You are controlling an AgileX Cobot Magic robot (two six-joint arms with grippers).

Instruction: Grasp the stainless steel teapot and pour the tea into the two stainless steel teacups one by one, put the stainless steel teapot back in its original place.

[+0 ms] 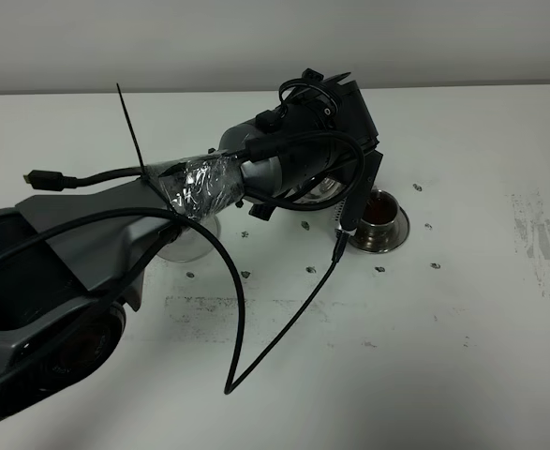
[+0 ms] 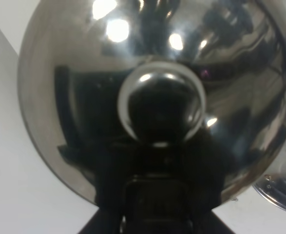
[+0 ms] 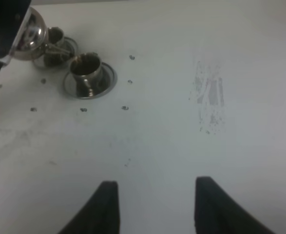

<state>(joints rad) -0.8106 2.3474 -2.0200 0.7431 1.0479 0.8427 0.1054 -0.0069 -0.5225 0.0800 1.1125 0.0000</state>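
Tea point(image 1: 379, 212) fills one cup point(image 3: 86, 70); left pincer point(image 2: 155, 204) clamps teapot point(image 2: 152, 73) near second cup point(image 3: 55, 41), right pincer point(image 3: 155, 204) spread empty; next likely needs steady tilting.

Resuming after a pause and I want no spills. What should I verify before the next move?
1. Left gripper holds the stainless steel teapot aloft: ok.
2. Teacup clear of the arm already holds dark tea: ok.
3. Fill of the teacup under the teapot: cannot tell.
4. Teapot's saucer, visible part bare for the return: ok.
5. Right gripper open over bare table, apart from both cups: ok.
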